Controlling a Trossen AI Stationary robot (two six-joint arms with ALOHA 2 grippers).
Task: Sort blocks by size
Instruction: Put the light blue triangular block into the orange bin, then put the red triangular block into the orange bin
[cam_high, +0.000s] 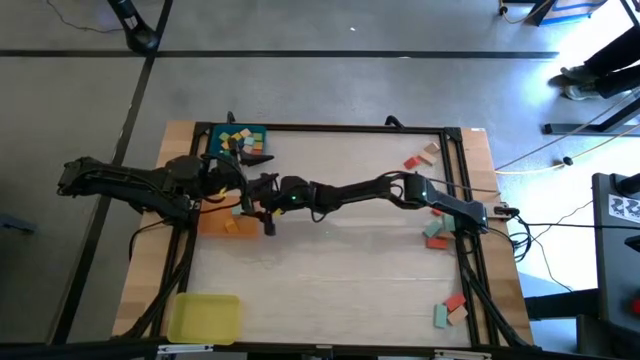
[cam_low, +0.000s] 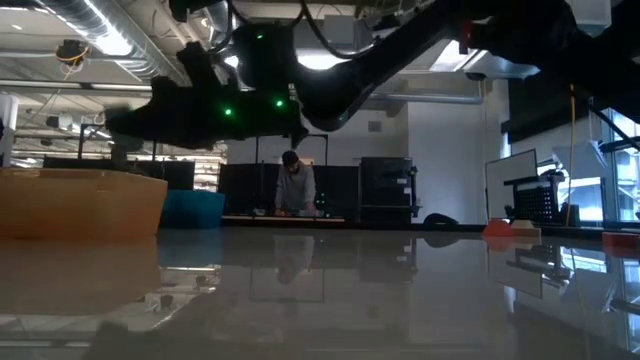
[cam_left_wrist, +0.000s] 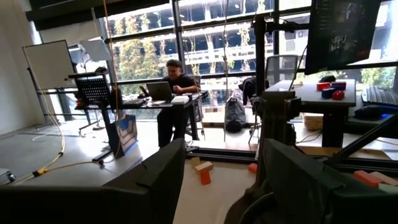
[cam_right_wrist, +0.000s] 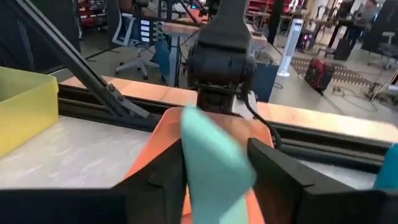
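- Right gripper (cam_right_wrist: 214, 180) letting go of teal block (cam_right_wrist: 214, 158), long axis running along the fingers
- Block directly above orange tray (cam_high: 215, 225)
- Left gripper (cam_left_wrist: 217, 186) apart, empty, just beside

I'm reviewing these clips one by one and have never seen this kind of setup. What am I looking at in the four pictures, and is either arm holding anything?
Two dark robot arms work at a table. One camera looks straight down, one sits level with the tabletop, and one rides on each wrist. On the table are blue, orange and yellow trays, with loose blocks along the right side. The right gripper reaches over the orange tray with a teal-green block between its fingers. The left gripper is open and empty beside it. A person works at a desk beyond.
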